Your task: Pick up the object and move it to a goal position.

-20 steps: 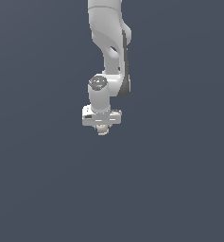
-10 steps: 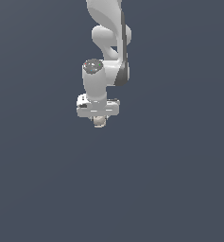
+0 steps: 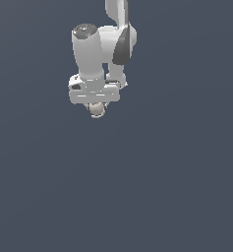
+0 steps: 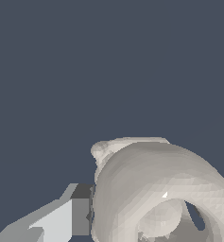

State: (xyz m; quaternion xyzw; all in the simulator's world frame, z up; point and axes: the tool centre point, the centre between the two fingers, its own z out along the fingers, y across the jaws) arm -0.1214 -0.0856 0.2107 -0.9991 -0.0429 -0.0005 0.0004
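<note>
Object held tight and going up

Outside camera first. Robot arm (image 3: 101,49) comes down from 12 o'clock in the picture and fills the upper middle. The gripper (image 3: 95,106) hangs under the white bar (image 3: 94,93). The little cream object (image 3: 96,110) sits just below that bar, tucked between the fingers, a bit above the middle of the picture and toward 11 o'clock. The fingers look squeezed on the object from both sides.

What changed: a second ago the arm looked smaller and the object was close to the middle of the picture. Half a second ago it was a bit higher. Now the arm looks bigger and the object is higher again and more to the outside camera's left. So I think the object has been picked up and is being carried. The picking-up part looks done. The moving part is under way. No goal mark shows, so I cannot tell how far is left.

Wrist camera next. The object (image 4: 156,189) is huge here, at about 5 o'clock. It has a hollow dip in it. One finger (image 4: 61,217) presses right against its side at 7 o'clock. The other finger is hidden.

No box, bowl or tray shows in either camera, so nothing is inside anything.
</note>
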